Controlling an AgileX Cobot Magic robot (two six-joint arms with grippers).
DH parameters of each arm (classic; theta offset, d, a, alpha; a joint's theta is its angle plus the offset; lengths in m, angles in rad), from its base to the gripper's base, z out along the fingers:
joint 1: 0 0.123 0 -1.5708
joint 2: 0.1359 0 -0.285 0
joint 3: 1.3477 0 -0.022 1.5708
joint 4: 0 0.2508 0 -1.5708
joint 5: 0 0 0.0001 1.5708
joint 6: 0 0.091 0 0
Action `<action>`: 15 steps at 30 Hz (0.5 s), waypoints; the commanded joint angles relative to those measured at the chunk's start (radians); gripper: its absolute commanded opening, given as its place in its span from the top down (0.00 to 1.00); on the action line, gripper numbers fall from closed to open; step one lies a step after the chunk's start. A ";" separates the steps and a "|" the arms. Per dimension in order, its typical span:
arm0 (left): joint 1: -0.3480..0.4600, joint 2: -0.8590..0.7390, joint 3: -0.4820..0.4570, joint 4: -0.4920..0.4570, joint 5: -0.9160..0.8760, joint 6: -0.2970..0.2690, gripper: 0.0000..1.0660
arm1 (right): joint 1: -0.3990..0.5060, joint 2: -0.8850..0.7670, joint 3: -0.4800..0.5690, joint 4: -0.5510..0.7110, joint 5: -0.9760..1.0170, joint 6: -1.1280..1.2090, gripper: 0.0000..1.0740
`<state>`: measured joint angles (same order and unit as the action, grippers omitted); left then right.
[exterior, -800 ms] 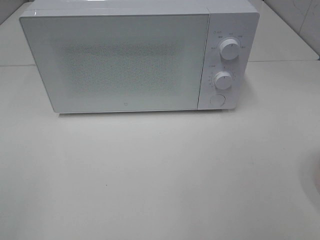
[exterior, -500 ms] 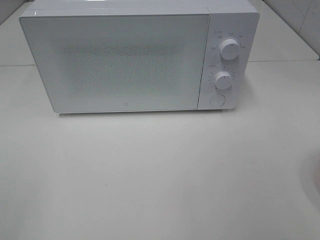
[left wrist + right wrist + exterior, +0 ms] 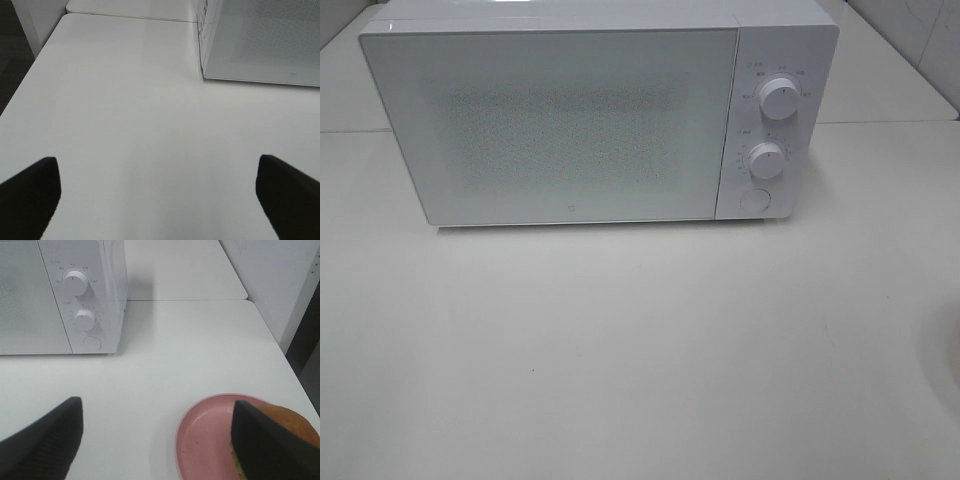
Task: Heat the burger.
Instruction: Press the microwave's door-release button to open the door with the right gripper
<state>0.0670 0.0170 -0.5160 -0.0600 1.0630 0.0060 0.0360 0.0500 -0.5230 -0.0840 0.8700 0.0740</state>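
Though illegible, microwave (image 3: 570, 120) dial labels (image 3: 73, 266) — left gripper (image 3: 157, 165), right gripper (image 3: 156, 412) both agape — burger (image 3: 295, 422) on plate (image 3: 205, 435).

Probably a kitchen mock-up: white microwave (image 3: 570, 120) on plain white table (image 3: 620, 350).

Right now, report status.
Left tool open, empty. Right tool open, empty. Burger on pink plate, partly hidden by right tool. Microwave door shut.

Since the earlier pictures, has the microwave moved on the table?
No. The microwave has not shifted: its top right corner meets the table seam at the same place as before.
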 commanded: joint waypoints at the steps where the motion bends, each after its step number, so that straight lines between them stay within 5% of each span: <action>1: 0.002 -0.001 0.001 -0.002 0.006 0.003 0.08 | -0.001 0.045 -0.006 -0.001 -0.050 0.002 0.31; 15: 0.002 -0.001 0.001 -0.002 0.006 0.003 0.08 | -0.001 0.262 -0.006 -0.002 -0.280 0.002 0.31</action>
<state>0.0670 0.0170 -0.5160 -0.0600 1.0630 0.0060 0.0360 0.3130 -0.5230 -0.0840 0.6130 0.0740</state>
